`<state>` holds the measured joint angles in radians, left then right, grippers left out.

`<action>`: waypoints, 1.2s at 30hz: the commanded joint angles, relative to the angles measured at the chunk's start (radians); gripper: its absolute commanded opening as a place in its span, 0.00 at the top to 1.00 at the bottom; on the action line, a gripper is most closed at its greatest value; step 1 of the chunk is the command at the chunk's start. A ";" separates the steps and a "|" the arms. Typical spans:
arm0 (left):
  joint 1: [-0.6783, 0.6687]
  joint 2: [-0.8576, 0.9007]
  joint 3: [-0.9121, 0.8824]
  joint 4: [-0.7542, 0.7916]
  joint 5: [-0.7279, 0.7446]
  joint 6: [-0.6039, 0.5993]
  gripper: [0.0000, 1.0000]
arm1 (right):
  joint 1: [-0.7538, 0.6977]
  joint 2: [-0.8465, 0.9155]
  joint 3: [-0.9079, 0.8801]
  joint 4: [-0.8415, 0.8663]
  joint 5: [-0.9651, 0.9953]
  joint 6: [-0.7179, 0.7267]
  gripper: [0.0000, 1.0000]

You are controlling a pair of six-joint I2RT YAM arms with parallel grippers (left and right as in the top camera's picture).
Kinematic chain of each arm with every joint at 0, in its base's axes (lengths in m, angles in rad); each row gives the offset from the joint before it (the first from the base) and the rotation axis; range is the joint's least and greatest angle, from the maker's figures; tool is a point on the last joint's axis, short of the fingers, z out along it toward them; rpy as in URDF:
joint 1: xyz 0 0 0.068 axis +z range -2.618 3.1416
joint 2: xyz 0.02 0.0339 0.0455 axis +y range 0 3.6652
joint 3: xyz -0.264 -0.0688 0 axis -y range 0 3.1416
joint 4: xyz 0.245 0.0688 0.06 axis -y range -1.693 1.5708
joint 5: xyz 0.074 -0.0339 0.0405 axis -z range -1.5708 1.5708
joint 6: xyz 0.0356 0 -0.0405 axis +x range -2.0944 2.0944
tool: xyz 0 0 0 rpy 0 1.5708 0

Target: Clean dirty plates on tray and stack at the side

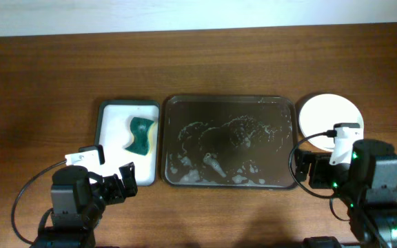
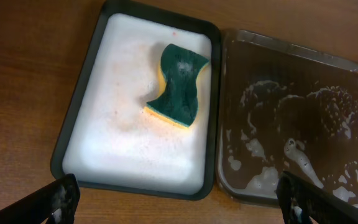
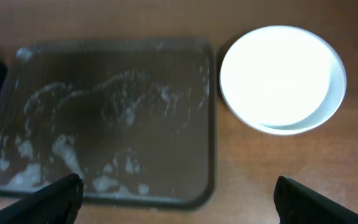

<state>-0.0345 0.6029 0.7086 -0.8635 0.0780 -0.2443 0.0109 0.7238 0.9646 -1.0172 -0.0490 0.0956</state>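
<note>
One plate stack (image 1: 324, 114), right of tray (image 1: 253, 157) (sudsy), sponge (image 1: 141, 134) at left

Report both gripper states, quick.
Left gripper: open, holding nothing.
Right gripper: open, holding nothing.

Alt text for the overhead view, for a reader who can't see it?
A sudsy dark brown tray sits with no plates on it; a white plate lies to its right and a green sponge in a small white tray to its left. The left gripper and right gripper hover near the front edge, jaws open.
</note>
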 commanded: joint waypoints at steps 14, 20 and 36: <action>-0.005 -0.008 -0.008 0.003 -0.007 -0.002 0.01 | 0.011 -0.720 -0.822 0.971 0.008 -0.014 0.01; -0.005 -0.008 -0.008 0.002 -0.007 -0.002 0.01 | 0.009 -0.721 -0.959 1.093 -0.005 -0.076 0.01; -0.005 -0.008 -0.008 0.003 -0.007 -0.002 0.00 | 0.009 -0.718 -0.959 0.949 -0.060 -0.117 0.01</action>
<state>-0.0345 0.5991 0.7029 -0.8639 0.0776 -0.2443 0.0147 0.0109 0.0105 -0.0647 -0.0948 -0.0135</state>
